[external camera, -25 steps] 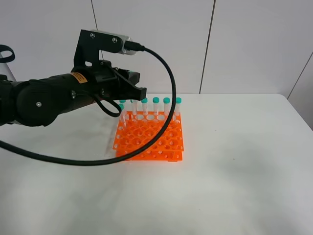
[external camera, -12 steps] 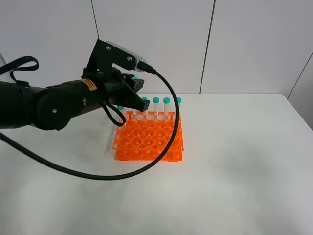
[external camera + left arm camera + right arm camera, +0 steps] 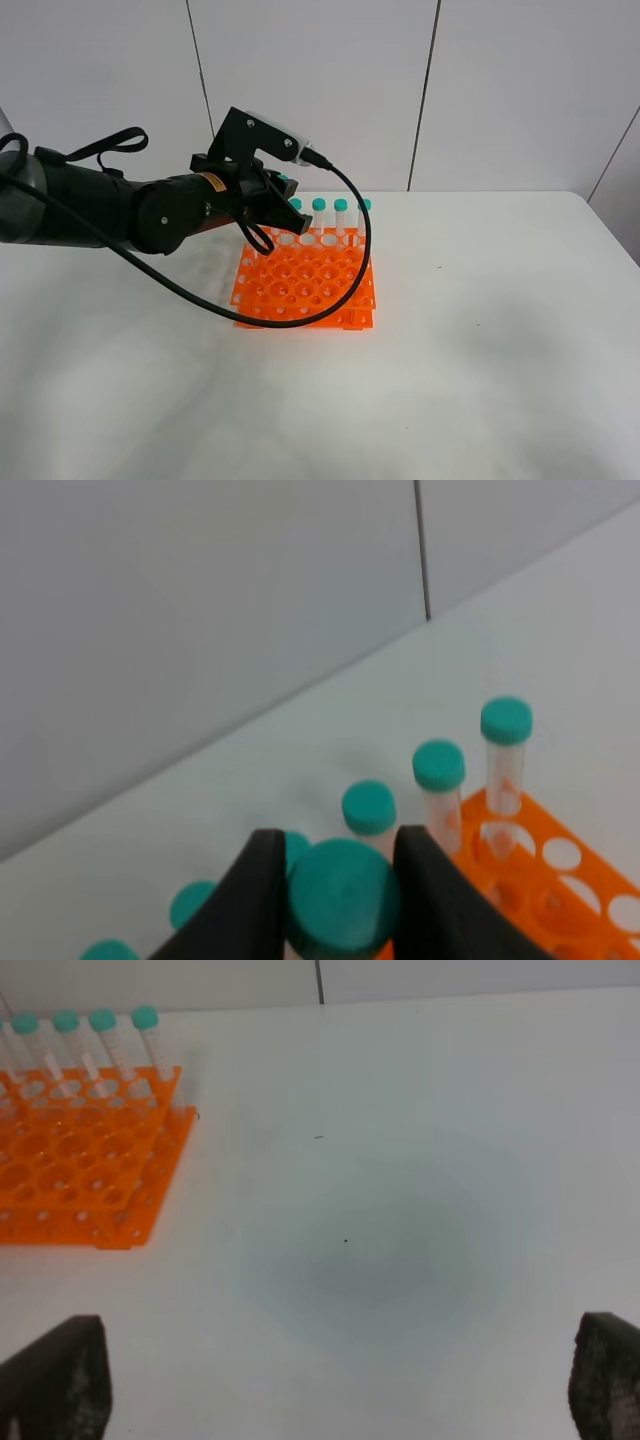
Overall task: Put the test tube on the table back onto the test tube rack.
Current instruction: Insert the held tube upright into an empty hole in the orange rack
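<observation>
Your left jaws grip the test tube at its green cap, tip down. They hold it over the far left part of the orange rack, beside the standing tubes, probably to line it up with a free hole. Your right jaws stand wide and empty above the table, right of the rack.

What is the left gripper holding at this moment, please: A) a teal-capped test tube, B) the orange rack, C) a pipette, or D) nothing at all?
A: the left wrist view shows the left gripper closed on the teal cap of a test tube, over the orange test tube rack.
</observation>
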You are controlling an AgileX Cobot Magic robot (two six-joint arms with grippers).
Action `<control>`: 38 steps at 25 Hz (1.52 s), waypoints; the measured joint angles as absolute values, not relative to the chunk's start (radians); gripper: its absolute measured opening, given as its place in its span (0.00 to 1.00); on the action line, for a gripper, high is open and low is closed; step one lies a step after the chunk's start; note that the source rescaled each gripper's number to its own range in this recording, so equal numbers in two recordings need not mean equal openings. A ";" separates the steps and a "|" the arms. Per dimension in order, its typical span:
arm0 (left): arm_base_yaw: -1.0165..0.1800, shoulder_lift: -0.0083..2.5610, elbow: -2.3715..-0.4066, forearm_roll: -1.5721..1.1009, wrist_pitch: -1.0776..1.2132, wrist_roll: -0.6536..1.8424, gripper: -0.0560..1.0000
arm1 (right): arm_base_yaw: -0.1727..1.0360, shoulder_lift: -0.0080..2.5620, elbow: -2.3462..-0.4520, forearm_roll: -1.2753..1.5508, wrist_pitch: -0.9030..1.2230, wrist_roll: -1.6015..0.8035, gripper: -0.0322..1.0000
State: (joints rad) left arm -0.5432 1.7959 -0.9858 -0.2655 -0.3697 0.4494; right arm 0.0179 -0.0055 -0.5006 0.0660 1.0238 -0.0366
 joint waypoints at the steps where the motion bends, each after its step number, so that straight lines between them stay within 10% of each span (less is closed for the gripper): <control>1: -0.539 1.802 -0.990 -0.266 -0.368 0.449 0.05 | 0.018 -0.006 -0.501 0.067 1.024 -0.037 1.00; 38: -0.499 1.886 -1.064 -0.210 -0.276 0.318 0.05 | 0.018 -0.006 -0.501 0.070 1.024 -0.035 1.00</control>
